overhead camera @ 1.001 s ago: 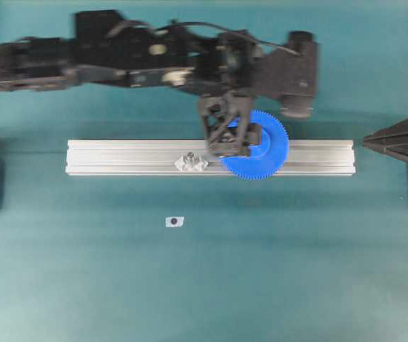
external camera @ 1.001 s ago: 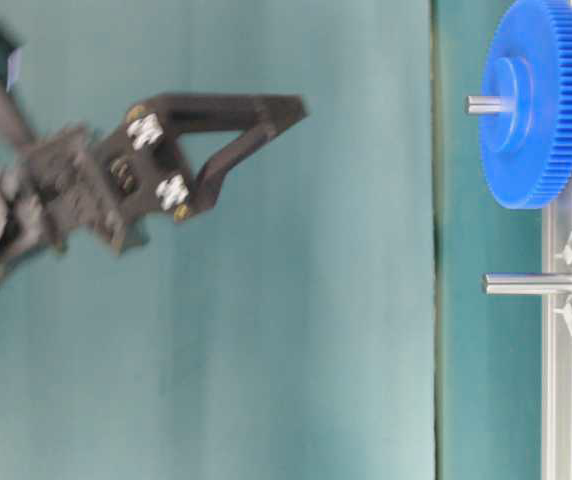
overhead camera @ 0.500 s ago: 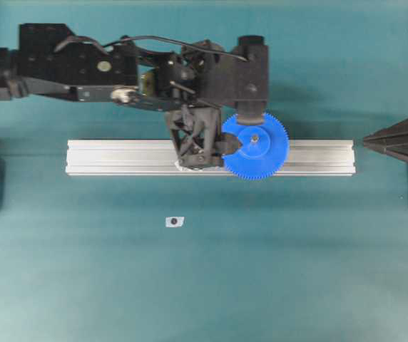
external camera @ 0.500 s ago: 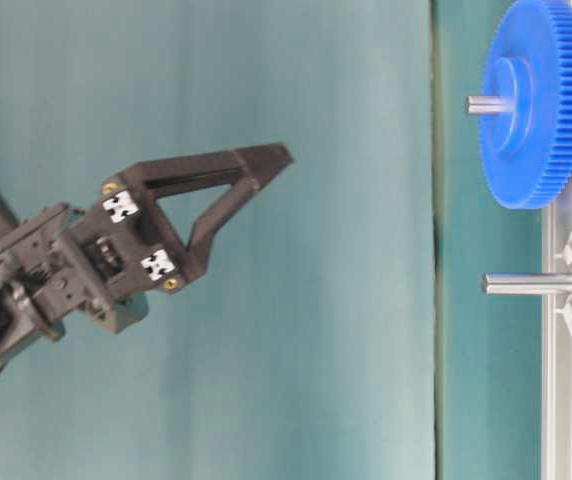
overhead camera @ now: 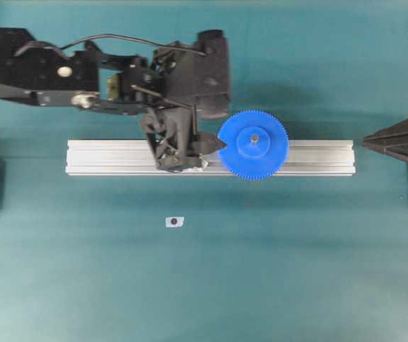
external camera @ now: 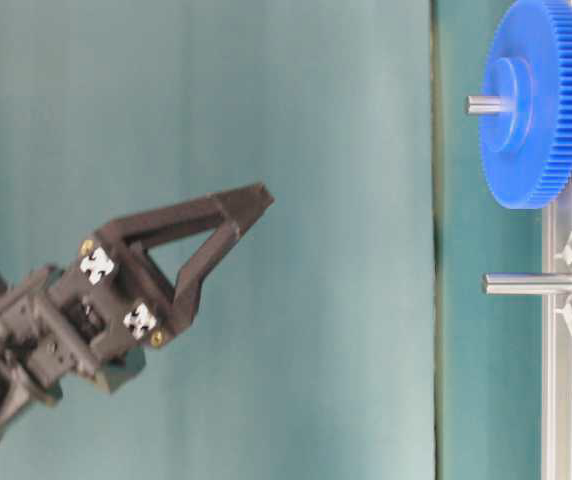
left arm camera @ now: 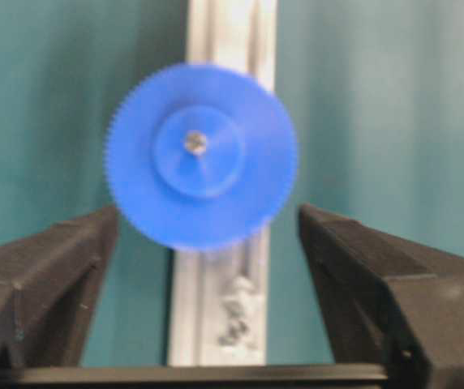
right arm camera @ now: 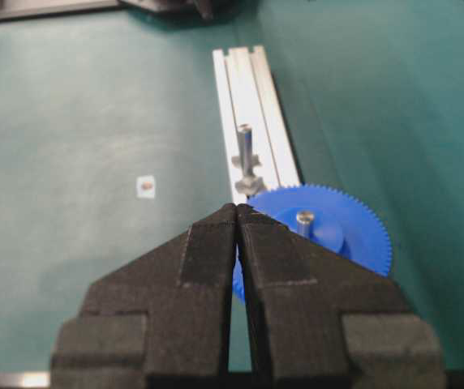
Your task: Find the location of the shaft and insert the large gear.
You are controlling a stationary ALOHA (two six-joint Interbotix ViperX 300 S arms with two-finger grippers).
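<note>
large gear point(overhead camera: 253, 144): sits flat on the rail point(overhead camera: 318, 157), the shaft point(external camera: 488, 104) standing through its hub | left gripper point(overhead camera: 190, 146): jaws wide apart, holding nothing, above the rail just left of the gear | right gripper point(right arm camera: 238, 212): jaws pressed together, empty, well apart at the right

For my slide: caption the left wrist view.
Open left gripper hangs above the blue gear, seated on its shaft on the rail.

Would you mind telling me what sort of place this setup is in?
Probably a robotics lab test bench: a teal work mat, an aluminium rail carrying a large gear on its shaft, and black arms at both sides.
</note>
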